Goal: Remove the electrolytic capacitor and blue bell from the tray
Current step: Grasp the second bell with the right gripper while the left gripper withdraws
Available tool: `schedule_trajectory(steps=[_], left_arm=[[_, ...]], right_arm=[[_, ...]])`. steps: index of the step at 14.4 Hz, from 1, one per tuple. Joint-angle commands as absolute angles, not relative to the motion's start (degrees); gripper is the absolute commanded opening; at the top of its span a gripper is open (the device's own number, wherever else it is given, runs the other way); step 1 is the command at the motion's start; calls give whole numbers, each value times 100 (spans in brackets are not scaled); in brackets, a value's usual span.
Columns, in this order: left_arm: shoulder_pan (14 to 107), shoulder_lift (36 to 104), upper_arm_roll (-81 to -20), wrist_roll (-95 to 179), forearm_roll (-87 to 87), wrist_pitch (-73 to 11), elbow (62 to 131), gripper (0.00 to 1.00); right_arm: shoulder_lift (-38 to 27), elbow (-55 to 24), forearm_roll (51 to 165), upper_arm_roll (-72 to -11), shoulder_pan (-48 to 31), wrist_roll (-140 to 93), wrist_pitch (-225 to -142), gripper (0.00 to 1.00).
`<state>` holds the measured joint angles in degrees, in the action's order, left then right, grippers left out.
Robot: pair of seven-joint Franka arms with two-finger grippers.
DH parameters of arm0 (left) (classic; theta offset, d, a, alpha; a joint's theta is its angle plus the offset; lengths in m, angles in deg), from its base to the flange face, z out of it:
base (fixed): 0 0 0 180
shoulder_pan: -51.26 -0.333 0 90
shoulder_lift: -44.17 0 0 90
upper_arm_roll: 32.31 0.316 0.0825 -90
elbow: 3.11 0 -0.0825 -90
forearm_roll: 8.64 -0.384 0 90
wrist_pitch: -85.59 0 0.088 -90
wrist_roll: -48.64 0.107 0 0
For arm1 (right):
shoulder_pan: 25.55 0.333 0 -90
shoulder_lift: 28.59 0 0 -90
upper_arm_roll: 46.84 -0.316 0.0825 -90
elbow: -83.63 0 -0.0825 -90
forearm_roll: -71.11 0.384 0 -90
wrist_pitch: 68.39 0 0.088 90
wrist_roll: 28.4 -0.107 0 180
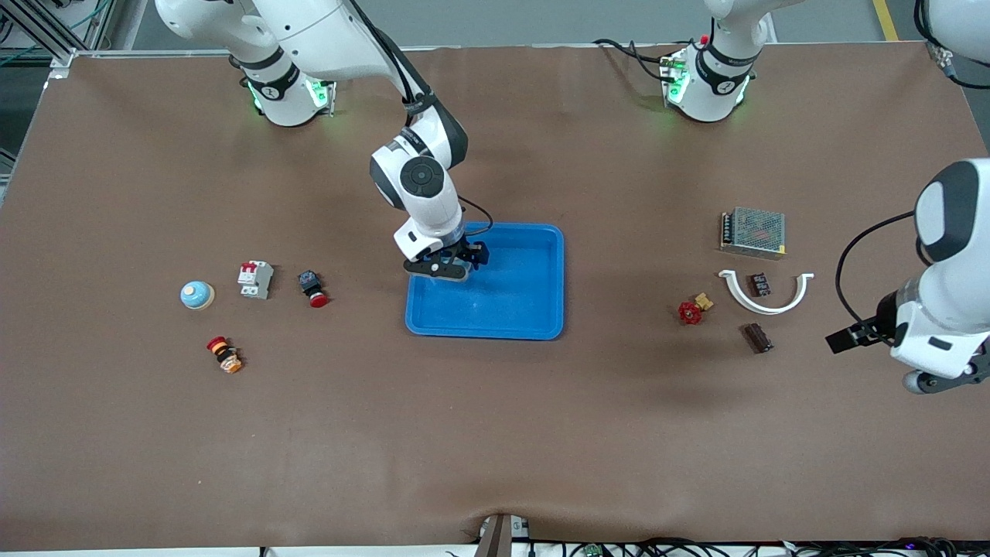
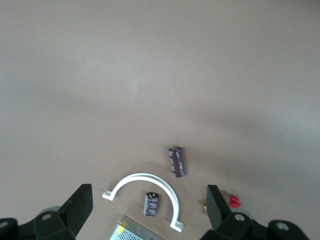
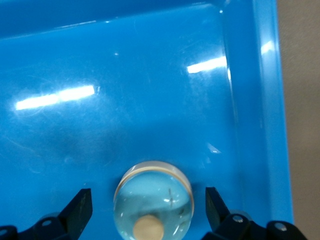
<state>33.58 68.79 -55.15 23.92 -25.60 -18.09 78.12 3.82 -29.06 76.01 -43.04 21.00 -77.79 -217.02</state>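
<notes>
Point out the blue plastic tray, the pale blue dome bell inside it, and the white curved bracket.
Blue plastic tray (image 1: 534,309): front view, bare floor of the tray.
Pale blue dome bell (image 3: 154,200): right wrist view, top of the dome.
White curved bracket (image 1: 766,306): front view, middle of the arc.

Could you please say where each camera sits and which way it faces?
Front view: high across the table, facing the robots' bases; shows right arm and left arm.
Right wrist view: on that wrist, looking into the blue tray at a bell; open right hand shows.
Left wrist view: on that wrist, looking at a capacitor and a white half-ring; open left hand shows.
Shared: front and right wrist views show the blue tray; front and left wrist, the white half-ring.
</notes>
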Motion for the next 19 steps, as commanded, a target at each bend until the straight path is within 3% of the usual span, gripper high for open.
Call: schedule_trajectory(steps=[1, 7, 11, 15, 19], left_arm=[[3316, 6501, -5560, 2631, -2095, -1523, 7854, 100], [3403, 5947, -5481, 3203, -1700, -1276, 7915, 100], [3991, 5473, -4902, 3544, -1365, -873, 8099, 100], [4606, 4709, -4208, 3792, -1049, -872, 8810, 100], [4986, 4075, -3802, 3985, -882, -872, 9418, 100]], right_arm=[[463, -2843, 7357, -4218, 2129, -7929, -21719, 100], [507, -2843, 7357, -4218, 2164, -7955, -21736, 100], [568, -2835, 7365, -4227, 2182, -8113, -21930, 100], [568, -2834, 7365, -4227, 2182, -8113, -21921, 66], [507, -2834, 7365, -4236, 2182, -8087, -21825, 46]])
